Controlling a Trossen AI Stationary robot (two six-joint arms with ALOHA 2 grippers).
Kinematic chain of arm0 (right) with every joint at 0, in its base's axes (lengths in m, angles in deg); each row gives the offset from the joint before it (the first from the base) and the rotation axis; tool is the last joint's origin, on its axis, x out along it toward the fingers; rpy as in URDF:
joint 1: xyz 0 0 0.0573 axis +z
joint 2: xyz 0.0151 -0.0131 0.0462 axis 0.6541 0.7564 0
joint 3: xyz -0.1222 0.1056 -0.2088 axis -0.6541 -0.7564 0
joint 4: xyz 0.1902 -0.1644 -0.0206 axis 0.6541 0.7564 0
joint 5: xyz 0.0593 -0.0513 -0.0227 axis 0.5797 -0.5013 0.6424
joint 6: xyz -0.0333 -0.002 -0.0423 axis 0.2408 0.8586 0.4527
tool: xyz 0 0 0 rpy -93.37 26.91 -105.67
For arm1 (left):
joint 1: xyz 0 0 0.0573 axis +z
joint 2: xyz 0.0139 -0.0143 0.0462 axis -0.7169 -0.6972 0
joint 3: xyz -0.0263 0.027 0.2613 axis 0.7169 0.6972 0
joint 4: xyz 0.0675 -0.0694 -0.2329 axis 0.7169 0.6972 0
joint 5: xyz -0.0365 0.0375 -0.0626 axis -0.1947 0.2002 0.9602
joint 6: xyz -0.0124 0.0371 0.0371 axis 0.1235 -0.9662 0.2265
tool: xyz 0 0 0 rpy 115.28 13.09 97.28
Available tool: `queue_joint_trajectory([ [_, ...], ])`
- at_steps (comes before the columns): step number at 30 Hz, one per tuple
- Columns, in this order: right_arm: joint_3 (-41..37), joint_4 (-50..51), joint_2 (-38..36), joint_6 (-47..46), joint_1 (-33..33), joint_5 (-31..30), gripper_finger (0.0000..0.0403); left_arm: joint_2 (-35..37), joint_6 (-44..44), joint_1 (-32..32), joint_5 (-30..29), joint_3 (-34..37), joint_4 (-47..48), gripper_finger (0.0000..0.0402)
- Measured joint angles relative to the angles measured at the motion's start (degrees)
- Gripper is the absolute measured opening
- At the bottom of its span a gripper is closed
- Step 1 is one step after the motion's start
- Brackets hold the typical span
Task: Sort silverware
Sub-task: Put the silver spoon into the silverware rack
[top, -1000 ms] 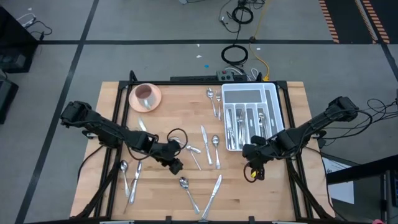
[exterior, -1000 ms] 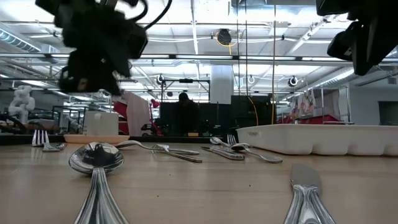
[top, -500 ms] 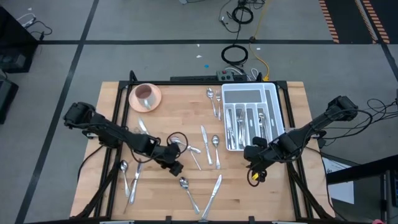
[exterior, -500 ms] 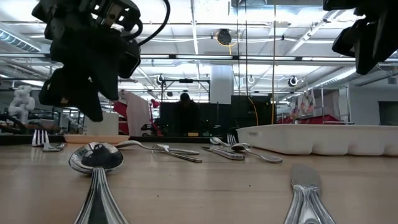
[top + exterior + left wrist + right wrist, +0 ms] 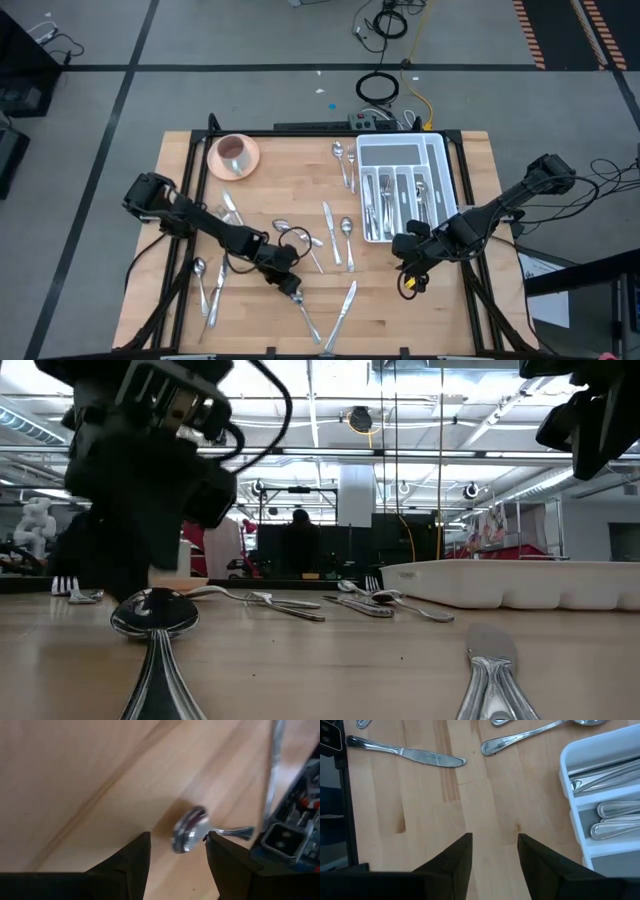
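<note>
Silverware lies scattered on the wooden table (image 5: 270,180). A spoon (image 5: 303,308) lies near the front edge, and its bowl (image 5: 189,830) shows between the two fingers of my left gripper (image 5: 177,855). That gripper (image 5: 288,282) hangs low over the bowl, open, slanting down. I cannot see it touching the spoon. A knife (image 5: 344,302) lies beside the spoon. My right gripper (image 5: 408,255) hovers open above bare wood, in front of the white tray (image 5: 440,160), which holds several pieces. In the right wrist view my right gripper (image 5: 495,850) has nothing between its fingers.
A pink saucer with a cup (image 5: 233,155) stands at the far left. More pieces lie at the left near edge (image 5: 208,285), mid-table (image 5: 335,235) and beside the tray's far end (image 5: 343,160). A dark cable loop (image 5: 290,238) hangs from the left arm.
My left gripper has come down and moved toward the table's near edge, from above mid-table to just over the bowl of the front spoon. It has also tipped further downward. No piece of silverware has shifted.
</note>
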Motion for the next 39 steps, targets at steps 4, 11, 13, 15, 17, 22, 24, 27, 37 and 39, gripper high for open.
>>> queue_joint_trajectory([
  [4,0.0,0.0,0.0,-0.1,0.0,0.0,0.015,-3.0,-0.9,-0.3,0.7,-0.2,-2.9,0.0192],
  [11,0.0,1.3,0.0,-0.1,0.0,-1.4,0.0145,-4.7,-4.9,0.2,1.8,0.0,-6.7,0.0065],
  [13,0.0,2.1,0.0,-0.1,0.0,-1.4,0.0138,-4.8,-6.5,0.2,1.5,0.0,-7.4,0.0021],
  [15,0.0,2.4,0.0,-1.0,0.0,-1.4,0.0129,-4.9,-7.1,0.2,1.4,-0.2,-8.3,0.0013],
  [17,0.0,2.4,-0.1,-2.5,0.0,-1.4,0.0118,-4.8,-6.6,0.3,1.0,-0.2,-9.0,0.0009],
  [22,0.0,0.7,-1.4,-3.7,0.9,-1.1,0.0085,-2.2,-7.4,2.1,-0.4,-2.2,-10.2,0.0005],
  [24,0.0,-1.2,-2.8,-3.7,1.4,-1.0,0.0074,-0.5,-9.2,3.7,-0.8,-3.5,-8.4,0.0004],
  [27,0.0,-2.8,-5.6,-4.9,2.5,-1.1,0.006,1.2,-13.7,6.9,-0.5,-6.5,-4.0,0.0004],
  [37,0.1,0.0,-11.4,-8.3,3.6,-8.7,0.0059,2.6,-28.5,17.9,2.8,-18.4,5.9,0.0004],
  [39,0.0,2.9,-12.4,-9.2,3.6,-10.0,0.0073,2.6,-31.6,20.8,2.8,-21.4,5.4,0.0004],
])
